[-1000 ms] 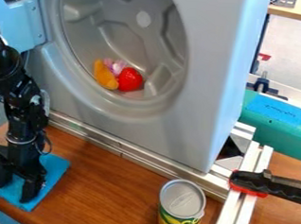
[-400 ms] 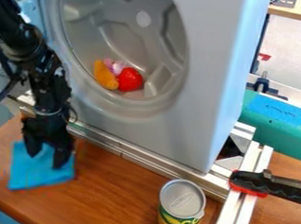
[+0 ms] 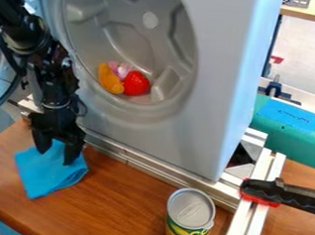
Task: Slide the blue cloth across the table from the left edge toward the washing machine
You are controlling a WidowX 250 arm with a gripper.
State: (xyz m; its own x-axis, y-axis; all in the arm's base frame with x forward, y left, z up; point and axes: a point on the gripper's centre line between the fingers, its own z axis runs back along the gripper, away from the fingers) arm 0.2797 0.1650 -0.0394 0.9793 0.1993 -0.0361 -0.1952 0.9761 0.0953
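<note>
The black gripper (image 3: 56, 155) hangs at the left over the wooden table, its two fingers spread apart at the upper part of a blue cloth (image 3: 48, 176). Part of the cloth shows between the fingers, and the rest lies rumpled below them. To the right, inside the round opening of a grey washer-like drum (image 3: 127, 43), sit an orange item (image 3: 110, 79), a red item (image 3: 136, 83) and a small pink item (image 3: 124, 69), close together.
A can (image 3: 190, 210) stands upright at the front. Metal rails (image 3: 151, 170) run under the grey machine body (image 3: 207, 112). A black and red clamp (image 3: 275, 193) and a teal box (image 3: 295, 131) are at the right.
The gripper has moved right and up in the view. The blue cloth has shifted the same way along with it and has turned and creased. The items in the drum have stayed put.
</note>
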